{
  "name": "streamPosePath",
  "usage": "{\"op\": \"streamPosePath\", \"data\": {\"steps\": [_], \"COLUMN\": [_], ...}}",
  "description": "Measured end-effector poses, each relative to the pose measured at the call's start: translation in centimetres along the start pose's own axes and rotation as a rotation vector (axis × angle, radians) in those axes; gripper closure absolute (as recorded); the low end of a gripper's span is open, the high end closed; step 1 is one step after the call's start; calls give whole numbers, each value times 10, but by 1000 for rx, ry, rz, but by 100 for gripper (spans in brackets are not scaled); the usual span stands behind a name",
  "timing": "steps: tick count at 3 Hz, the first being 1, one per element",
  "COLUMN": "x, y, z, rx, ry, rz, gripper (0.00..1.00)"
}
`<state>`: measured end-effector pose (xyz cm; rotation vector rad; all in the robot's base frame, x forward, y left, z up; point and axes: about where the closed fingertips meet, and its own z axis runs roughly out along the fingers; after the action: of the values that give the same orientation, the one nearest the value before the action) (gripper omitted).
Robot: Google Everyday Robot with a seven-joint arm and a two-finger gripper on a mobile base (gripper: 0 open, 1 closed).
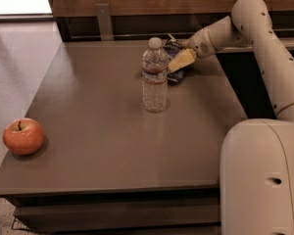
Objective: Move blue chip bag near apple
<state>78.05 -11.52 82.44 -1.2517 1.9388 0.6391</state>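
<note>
Step in hand: the pickup. Your hand [182, 60] is at the far edge of the surface [103, 141], pressed down among the folds of the blue chip bag [175, 76]. From this view you cannot tell whether the hand is released or clenched on the foil; treat the grasp as unconfirmed.

Position of the bag: it lies flat and crumpled at the back of the surface, just behind the water bottle [155, 77] and slightly to the right of it in the view. The bottle hides part of it. It is not lifted.

Position of the target: the apple [23, 136] stands at the near left corner of the surface, well apart from the bag. The whole transfer is outstanding.

Next move, in my judgement: secure a firm pinch on the foil and raise the bag until it clears the surface. Then carry it diagonally toward the near left corner and set it down just beside the apple.

Points of concern:
- The bottle stands upright close to the direct line. Route the arm [264, 48] and the hanging bag above or around it, or it may tip.
- Foil is slick and slack, so a shallow pinch may slip.
- The apple is near the edge. Lower the bag without nudging it.
</note>
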Motion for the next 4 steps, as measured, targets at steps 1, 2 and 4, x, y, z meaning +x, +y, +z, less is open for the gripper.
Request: {"op": "streamPosePath", "data": {"steps": [1, 2, 4], "x": [0, 1, -2], "y": [1, 2, 2], "z": [6, 10, 8], "rx": [-8, -14, -15], "ry": [1, 2, 2], "rz": [1, 2, 2], "gripper": [39, 63, 100]}}
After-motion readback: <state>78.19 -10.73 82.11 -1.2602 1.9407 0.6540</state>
